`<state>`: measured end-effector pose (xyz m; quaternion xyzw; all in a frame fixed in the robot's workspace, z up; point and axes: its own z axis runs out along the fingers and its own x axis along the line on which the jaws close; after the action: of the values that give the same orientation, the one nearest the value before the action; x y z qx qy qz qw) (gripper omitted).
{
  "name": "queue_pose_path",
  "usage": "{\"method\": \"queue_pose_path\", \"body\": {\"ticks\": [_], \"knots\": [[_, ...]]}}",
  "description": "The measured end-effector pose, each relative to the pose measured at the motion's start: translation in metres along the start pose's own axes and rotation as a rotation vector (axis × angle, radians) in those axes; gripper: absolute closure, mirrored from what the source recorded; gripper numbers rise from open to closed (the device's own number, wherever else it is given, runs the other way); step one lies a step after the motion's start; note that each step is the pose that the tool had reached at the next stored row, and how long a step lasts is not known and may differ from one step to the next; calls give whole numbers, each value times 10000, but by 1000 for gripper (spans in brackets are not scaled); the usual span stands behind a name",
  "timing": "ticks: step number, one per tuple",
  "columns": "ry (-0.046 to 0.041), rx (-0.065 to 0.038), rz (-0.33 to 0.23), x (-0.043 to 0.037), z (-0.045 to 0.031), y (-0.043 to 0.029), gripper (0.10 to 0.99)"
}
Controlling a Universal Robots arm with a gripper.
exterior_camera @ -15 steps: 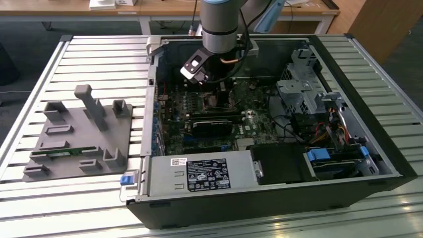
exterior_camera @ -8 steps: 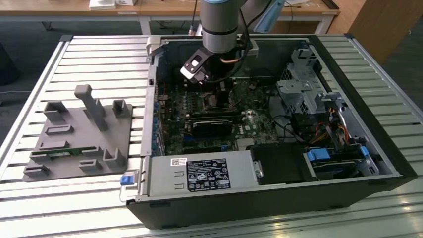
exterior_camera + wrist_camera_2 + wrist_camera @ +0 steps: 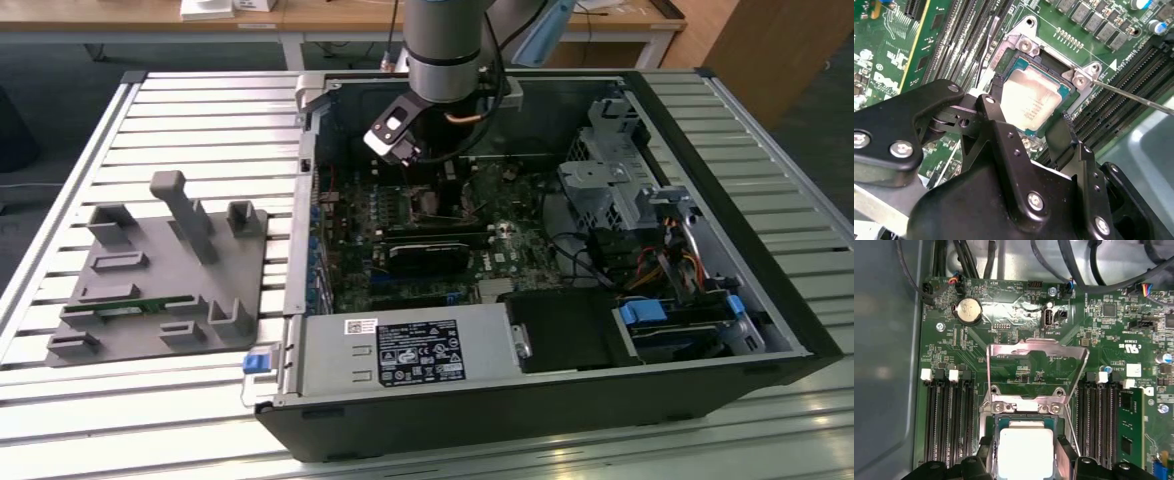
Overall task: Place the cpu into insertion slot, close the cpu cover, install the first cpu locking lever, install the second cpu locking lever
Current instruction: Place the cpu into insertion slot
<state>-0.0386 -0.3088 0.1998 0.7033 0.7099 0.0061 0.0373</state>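
Open near the flat silver-grey cpu [image 3: 1029, 102], black fingers [image 3: 1069, 132] sit over the insertion slot [image 3: 1015, 40].

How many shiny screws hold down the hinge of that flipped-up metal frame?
2: first screw at one end of the cpu cover hinge, second screw at the other. Others may be hidden.

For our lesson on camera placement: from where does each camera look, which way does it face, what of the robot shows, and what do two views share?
Exterior view: off the arm, raised, looking down into the open computer case; the arm shows.
First wrist view: at the wrist, facing the motherboard, the raised cpu cover and the cpu; the gripper shows.
Second wrist view: at the wrist, looking past the gripper at the cpu at the insertion slot.
Shared: both wrist views show cpu and gripper.
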Motion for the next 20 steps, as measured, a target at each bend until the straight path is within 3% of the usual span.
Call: {"method": "queue_pose_path", "body": {"ticks": [5, 7, 10, 13, 16, 17, 20], "knots": [[0, 10, 0, -3, -78, 5, 486], [1, 12, -1, -4, -93, 7, 608], [3, 11, -1, -7, -98, 7, 667], [1, 12, -1, -22, -98, 7, 843], [2, 12, 0, -28, -97, 7, 902], [1, 12, 1, -29, -97, 7, 965], [1, 12, -1, -33, -97, 7, 965]]}}
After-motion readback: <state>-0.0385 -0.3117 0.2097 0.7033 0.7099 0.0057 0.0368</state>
